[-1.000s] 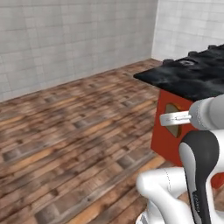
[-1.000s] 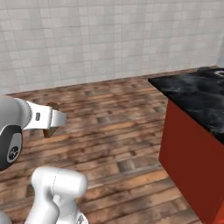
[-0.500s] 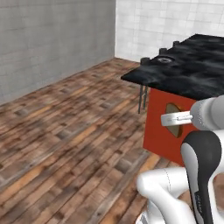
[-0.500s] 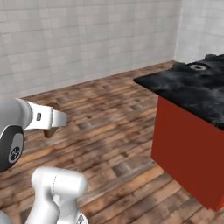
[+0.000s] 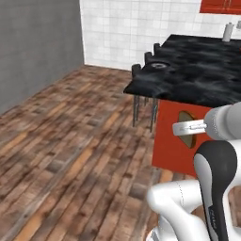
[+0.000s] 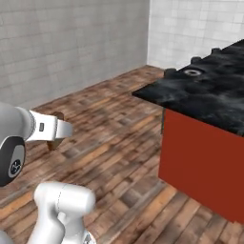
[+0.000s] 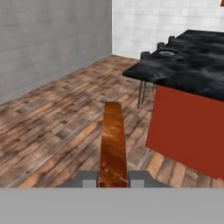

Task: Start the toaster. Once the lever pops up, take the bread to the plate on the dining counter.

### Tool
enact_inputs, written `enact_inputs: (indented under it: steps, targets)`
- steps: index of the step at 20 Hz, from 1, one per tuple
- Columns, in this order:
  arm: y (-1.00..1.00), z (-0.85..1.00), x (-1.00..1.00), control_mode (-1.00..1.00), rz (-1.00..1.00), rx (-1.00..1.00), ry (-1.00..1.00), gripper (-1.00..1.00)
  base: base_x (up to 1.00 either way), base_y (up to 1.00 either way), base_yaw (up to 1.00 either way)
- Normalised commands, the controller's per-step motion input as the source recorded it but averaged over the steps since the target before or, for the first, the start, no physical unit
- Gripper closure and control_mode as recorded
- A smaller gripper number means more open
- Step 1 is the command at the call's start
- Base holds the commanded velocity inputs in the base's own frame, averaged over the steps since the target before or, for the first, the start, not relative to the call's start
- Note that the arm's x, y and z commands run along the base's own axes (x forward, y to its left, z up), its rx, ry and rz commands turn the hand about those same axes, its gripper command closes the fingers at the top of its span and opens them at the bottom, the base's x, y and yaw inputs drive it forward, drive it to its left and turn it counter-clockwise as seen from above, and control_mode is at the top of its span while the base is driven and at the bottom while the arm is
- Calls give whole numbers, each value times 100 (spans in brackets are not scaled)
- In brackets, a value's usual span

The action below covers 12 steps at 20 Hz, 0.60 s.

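Nearest us, the gripper [image 7: 113,179] has its jaws pinched on the bread [image 7: 113,144], one finger on each flat face, so in the hand view we look along the slice's brown crust edge sticking out ahead. In the left base view the bread [image 5: 187,135] shows as a tan rounded slice with a darker rim, held on edge just beyond the gripper [image 5: 188,128], in front of the red side of the counter. In the right base view the bread [image 6: 56,134] peeks out behind the white hand over the wood floor. It looks toasted: crust glossy dark brown, face light tan, stiff and flat, no sag. The grip looks narrow, so a jolt could tip the slice.

Step in hand, as we judge it: carry phase. The bread is in the air and clear of any surface, so what remains is the run to the plate.

Further out, the dining counter [image 5: 207,70] stands ahead and to the right, with a black veined top, red base and dark stools [image 5: 141,70] tucked at its left edge. On the near corner of the top sits the plate [image 5: 158,66], a small round dish with a dark rim, also seen in the right base view [image 6: 192,73] and hand view [image 7: 166,53]. It is well apart from the bread.

Next move calls for closing in on that corner, lifting the slice above the top's edge, turning it flat over the plate, then opening the jaws low. Behind all that is a white tiled wall.
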Motion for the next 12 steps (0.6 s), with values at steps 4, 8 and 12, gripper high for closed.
enact_inputs:
  steps: [4,8,12]
  targets:
    - [0,0,0,100,0,0,0,100,56,100,-46]
    - [0,0,0,100,0,0,0,100,49,100,-45]
    - [0,0,0,100,0,0,0,100,41,100,-42]
